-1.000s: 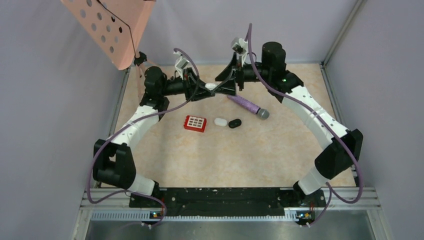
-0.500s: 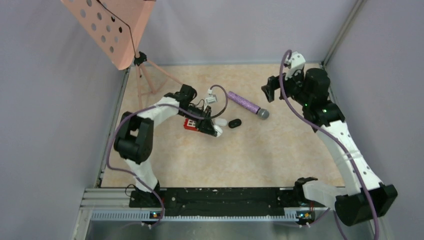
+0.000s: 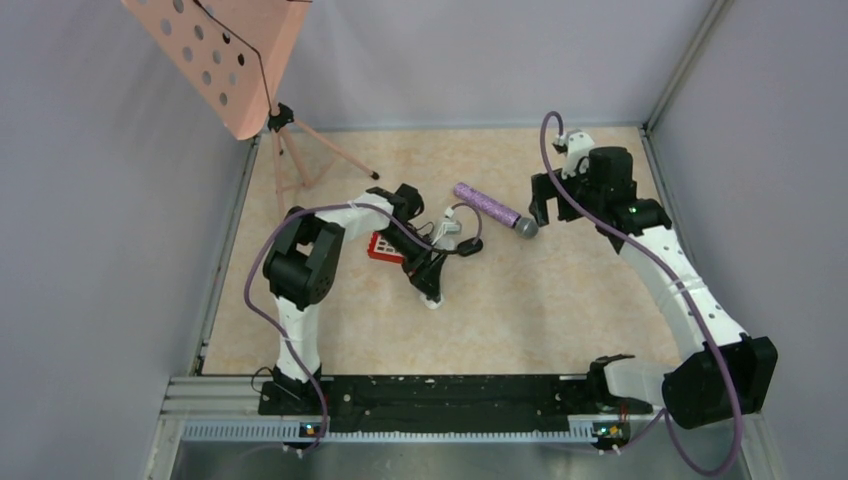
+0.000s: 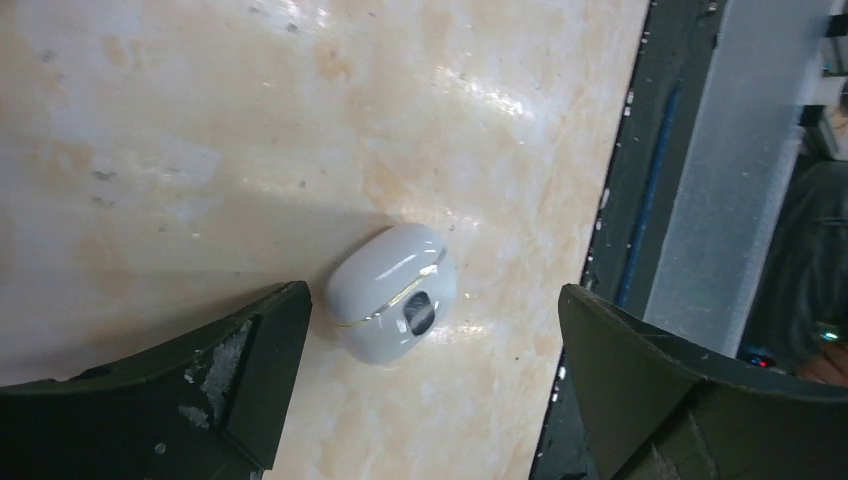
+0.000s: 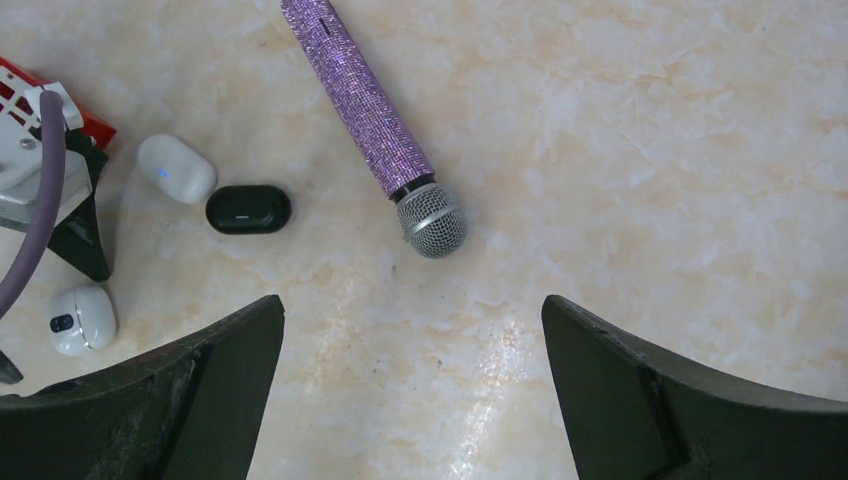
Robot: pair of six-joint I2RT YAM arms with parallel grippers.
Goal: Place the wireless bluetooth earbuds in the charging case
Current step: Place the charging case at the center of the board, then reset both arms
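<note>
A closed white charging case [image 4: 392,292] with a thin gold seam lies on the table, close to the left finger of my open left gripper [image 4: 432,298]. From above, that case [image 3: 432,302] sits just past the tips of the left gripper [image 3: 430,288], and nothing is held. My right gripper [image 5: 412,330] hangs open over bare table near the microphone head. The right wrist view also shows a second white case [image 5: 176,168] and a black case [image 5: 248,209], both closed. The earbuds are out of view.
A purple glitter microphone [image 3: 490,208] lies at the back centre. A red block [image 3: 385,247] sits under the left forearm. A pink perforated music stand [image 3: 225,60] on a tripod occupies the back left corner. Walls enclose the table.
The left gripper came toward the near side, opened and let go of the white case, which now rests on the table. The right arm shifted right and lowered beside the microphone.
</note>
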